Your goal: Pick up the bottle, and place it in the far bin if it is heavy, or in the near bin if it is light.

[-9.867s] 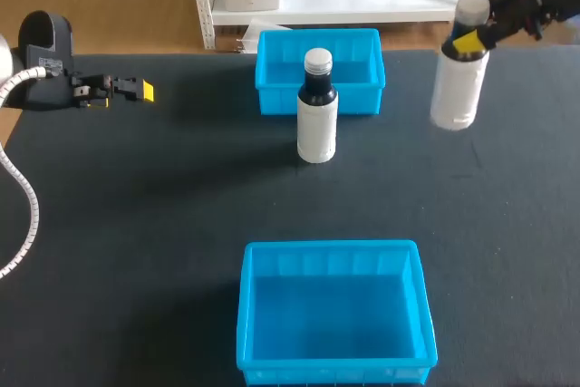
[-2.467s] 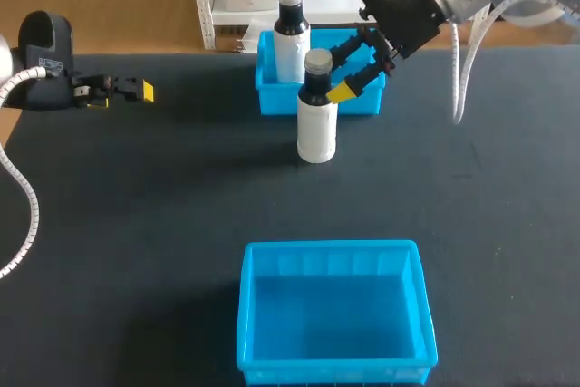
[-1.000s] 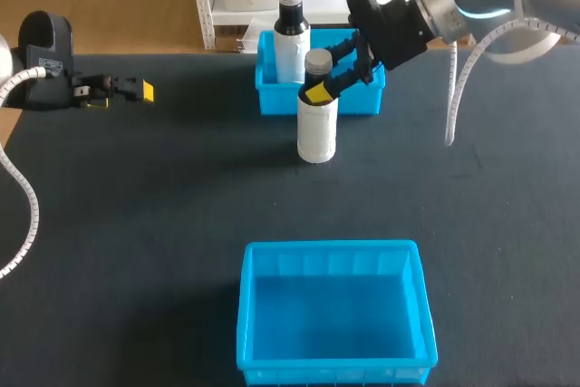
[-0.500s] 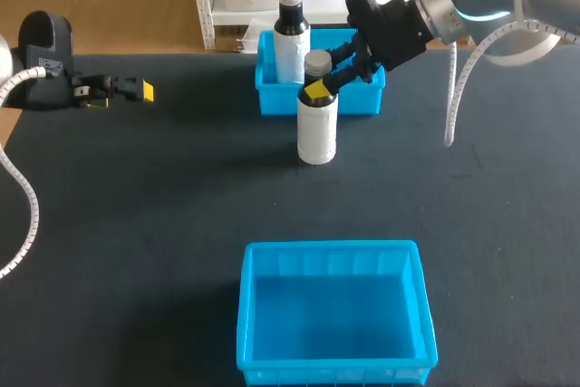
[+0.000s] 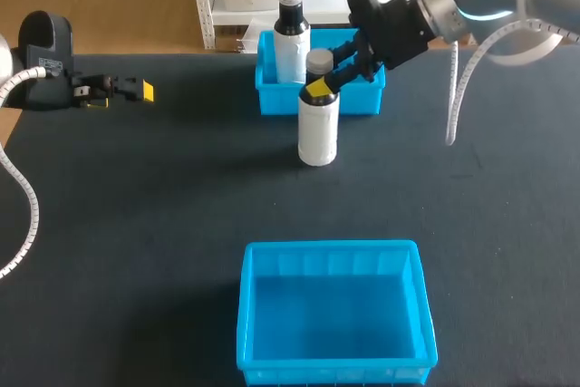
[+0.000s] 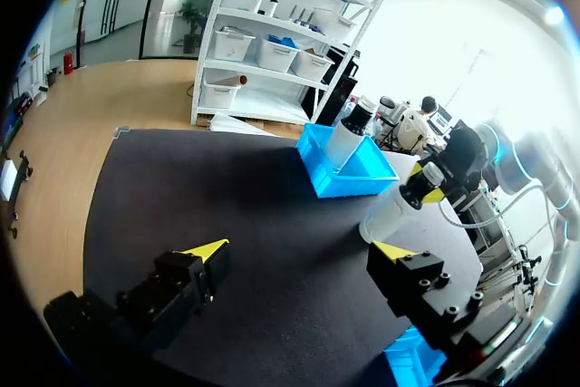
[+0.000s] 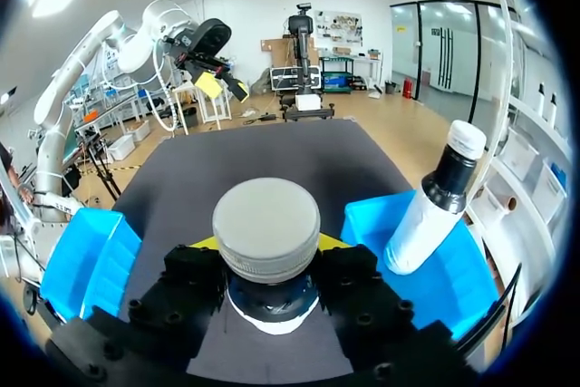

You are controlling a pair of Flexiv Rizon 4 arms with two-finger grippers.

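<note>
The right gripper [image 5: 321, 85] comes in from the far right and is closed about the dark neck of the bottle [image 5: 318, 124], one finger on each side just under the grey cap [image 7: 266, 219]; the right wrist view confirms contact from both sides. The bottle stands upright with a white body, just in front of the far bin [image 5: 366, 99] and near the middle of the table [image 5: 181, 206]. Whether its base bears on the black surface cannot be told. A second bottle [image 5: 291, 35] of the same kind stands inside the far bin at its left end, upright. The near bin [image 5: 272, 351], also blue, sits at the near edge, well apart from the gripped bottle and in line with it. The left gripper [image 6: 304, 251] is at the far left of the table, well apart from both bins, its yellow-tipped fingers spread wide with nothing between them.
</note>
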